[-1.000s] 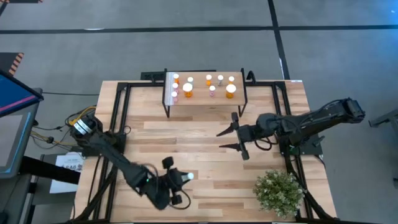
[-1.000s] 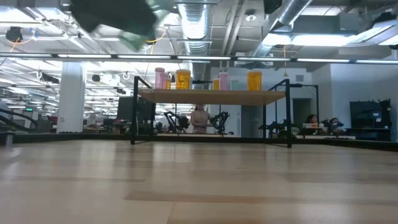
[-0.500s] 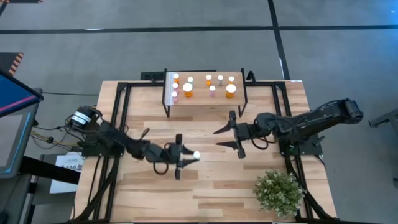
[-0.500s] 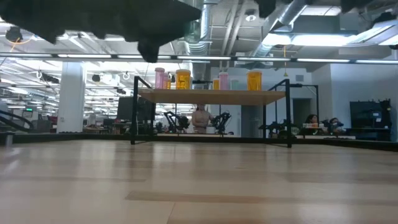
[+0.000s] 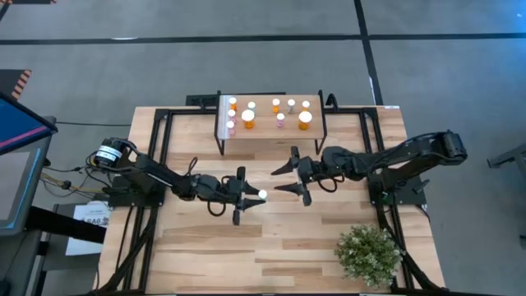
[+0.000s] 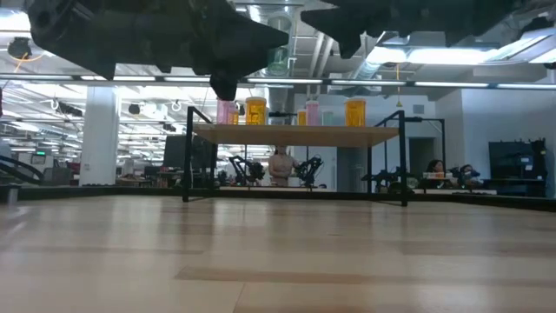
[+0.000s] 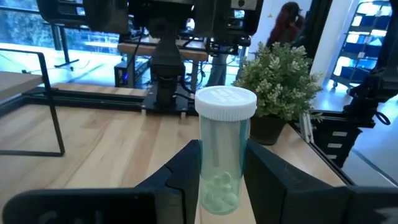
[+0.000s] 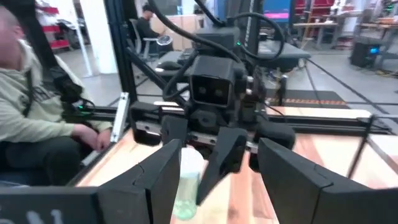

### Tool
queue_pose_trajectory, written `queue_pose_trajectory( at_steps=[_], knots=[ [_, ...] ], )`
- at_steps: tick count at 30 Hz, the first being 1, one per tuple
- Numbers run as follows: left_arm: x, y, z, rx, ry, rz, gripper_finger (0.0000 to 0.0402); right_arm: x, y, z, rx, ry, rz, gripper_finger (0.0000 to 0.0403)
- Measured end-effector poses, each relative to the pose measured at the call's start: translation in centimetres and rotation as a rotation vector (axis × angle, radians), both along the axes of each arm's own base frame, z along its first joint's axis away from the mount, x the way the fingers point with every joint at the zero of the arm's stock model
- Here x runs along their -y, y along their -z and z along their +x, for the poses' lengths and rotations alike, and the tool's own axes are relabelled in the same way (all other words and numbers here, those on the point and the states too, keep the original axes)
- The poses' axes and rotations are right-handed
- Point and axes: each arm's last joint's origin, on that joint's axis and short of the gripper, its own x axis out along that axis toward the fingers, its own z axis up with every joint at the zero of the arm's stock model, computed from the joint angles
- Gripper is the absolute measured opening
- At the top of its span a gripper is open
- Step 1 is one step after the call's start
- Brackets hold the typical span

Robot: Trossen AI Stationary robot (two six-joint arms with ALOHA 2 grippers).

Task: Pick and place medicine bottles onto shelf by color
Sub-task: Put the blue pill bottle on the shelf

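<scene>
My left gripper (image 5: 251,196) is over the middle of the table, shut on a small green medicine bottle (image 7: 222,163) with a white cap (image 5: 261,195). My right gripper (image 5: 279,182) is open just to the right of it, facing it, its fingers (image 8: 163,179) spread wide and touching nothing. In the right wrist view the bottle (image 8: 186,182) shows near one finger. The shelf (image 5: 270,131) stands at the far middle of the table on black legs. Several orange, pink and bluish bottles (image 5: 248,120) stand on it. The shelf also shows in the low view (image 6: 295,134). My left gripper pinches the green bottle's lower body (image 7: 211,190) between its two fingers (image 7: 184,180). The fingers come level from the table's left. The bottle stands upright in the hold, white cap up, lifted clear of the table.
A green potted plant (image 5: 367,253) stands at the near right corner. Black frame rails (image 5: 158,140) run along the table's left and right sides. A seated person (image 8: 37,130) shows beyond the table in the right wrist view. Bare wood lies between the shelf and the grippers.
My left gripper has carried the bottle from the table's near edge toward the far edge and the right, up to the middle, keeping it upright. My right gripper has gone toward the table's left, closer to the bottle, staying open.
</scene>
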Motion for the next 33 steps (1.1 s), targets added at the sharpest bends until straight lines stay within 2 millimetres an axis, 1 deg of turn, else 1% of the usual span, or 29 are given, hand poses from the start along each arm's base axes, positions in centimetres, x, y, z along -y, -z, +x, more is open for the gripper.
queue_pose_trajectory(
  at_steps=[3, 9, 12, 16, 20, 22, 27, 29, 33],
  knots=[
    [0.1, 0.1, 0.0, -0.007, 0.002, -0.014, 0.0092, -0.1, 0.0, 0.1, -0.005, -0.036, 0.021, 0.0246],
    [0.1, 0.0, 0.0, -0.001, -0.001, -0.019, 0.0092, -1.1, -0.3, 0.2, -0.007, -0.083, 0.031, 0.0264],
    [0.1, -0.2, 0.0, 0.018, -0.002, -0.023, 0.0092, -1.4, -0.5, 0.2, -0.010, -0.089, 0.029, 0.0267],
    [0.0, -0.4, 0.0, 0.040, -0.004, -0.015, 0.0092, -1.3, 0.0, 0.6, -0.026, -0.079, 0.080, 0.0268],
    [-0.4, -0.9, 0.4, 0.060, -0.019, -0.008, 0.0092, -1.0, 0.4, 1.7, -0.038, -0.059, 0.082, 0.0268],
    [-0.6, -1.1, 0.7, 0.063, -0.023, -0.002, 0.0092, -0.8, 0.6, 2.6, -0.052, -0.054, 0.079, 0.0268],
    [-0.7, -1.0, 0.8, 0.043, -0.023, 0.011, 0.0092, -0.8, 1.1, 4.3, -0.104, -0.049, 0.075, 0.0268],
    [-0.7, -1.0, 0.8, 0.038, -0.022, 0.012, 0.0092, -0.8, 1.4, 4.4, -0.132, -0.051, 0.076, 0.0268],
    [-0.7, -1.0, 0.8, 0.037, -0.023, 0.012, 0.0092, -0.8, 1.2, 4.4, -0.134, -0.051, 0.080, 0.0266]
  ],
)
